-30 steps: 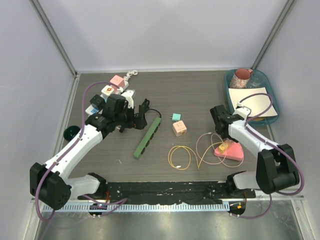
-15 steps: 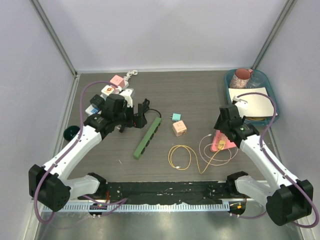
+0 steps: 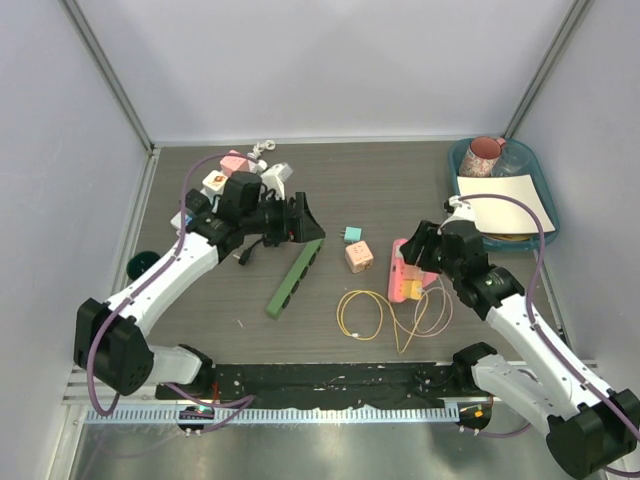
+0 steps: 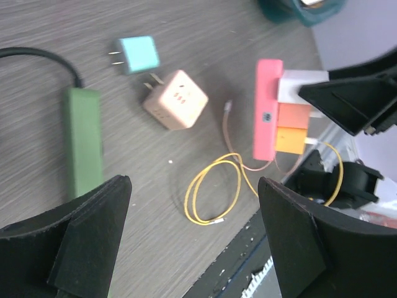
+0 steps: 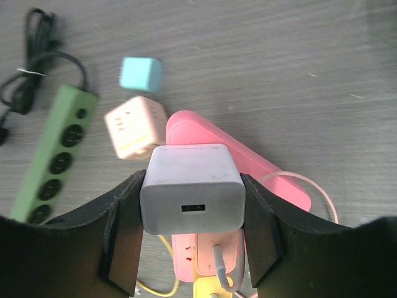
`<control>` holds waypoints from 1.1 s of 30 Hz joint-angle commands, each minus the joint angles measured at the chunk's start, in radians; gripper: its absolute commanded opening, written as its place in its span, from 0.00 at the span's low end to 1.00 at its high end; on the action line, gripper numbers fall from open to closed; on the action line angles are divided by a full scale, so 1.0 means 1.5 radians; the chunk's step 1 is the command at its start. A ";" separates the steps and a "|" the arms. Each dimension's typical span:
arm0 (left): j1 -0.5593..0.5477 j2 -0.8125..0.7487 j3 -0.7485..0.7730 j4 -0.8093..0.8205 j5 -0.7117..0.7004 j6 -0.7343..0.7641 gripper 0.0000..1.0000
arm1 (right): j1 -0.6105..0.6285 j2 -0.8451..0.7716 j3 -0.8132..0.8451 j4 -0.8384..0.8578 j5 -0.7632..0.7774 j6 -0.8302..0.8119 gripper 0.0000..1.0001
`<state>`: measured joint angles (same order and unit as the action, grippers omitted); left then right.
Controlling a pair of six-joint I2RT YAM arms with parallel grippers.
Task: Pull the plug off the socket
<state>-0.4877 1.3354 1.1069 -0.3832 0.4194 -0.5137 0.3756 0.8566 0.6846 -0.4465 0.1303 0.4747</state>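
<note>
We saw the right gripper (image 5: 192,214) pinching the white square plug (image 5: 191,180) on the pink plastic socket strip (image 5: 260,171); the left gripper (image 4: 192,239) hung spread wide above the worktop (image 4: 205,25).

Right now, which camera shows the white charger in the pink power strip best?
The right wrist view: the white charger fills the centre, USB port facing the camera, clamped in the right gripper on the pink power strip. The left wrist view shows it small, partly behind the gripper. The top external view barely shows it.
</note>
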 commanded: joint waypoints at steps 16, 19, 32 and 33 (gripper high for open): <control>-0.238 0.044 -0.109 0.321 -0.030 -0.027 0.97 | 0.091 -0.032 0.059 0.186 -0.043 0.173 0.17; -0.242 0.073 -0.109 0.325 -0.055 -0.026 0.94 | 0.093 -0.033 0.057 0.185 -0.047 0.175 0.17; -0.250 0.135 -0.118 0.376 -0.068 -0.044 0.84 | 0.097 -0.047 0.049 0.201 -0.051 0.196 0.16; -0.250 0.141 -0.119 0.381 -0.064 -0.047 0.84 | 0.097 -0.048 0.049 0.200 -0.051 0.197 0.16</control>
<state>-0.8558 1.5269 0.9405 0.0883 0.3244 -0.5716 0.5152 0.8177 0.7036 -0.2771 0.0696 0.7303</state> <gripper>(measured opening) 0.849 0.606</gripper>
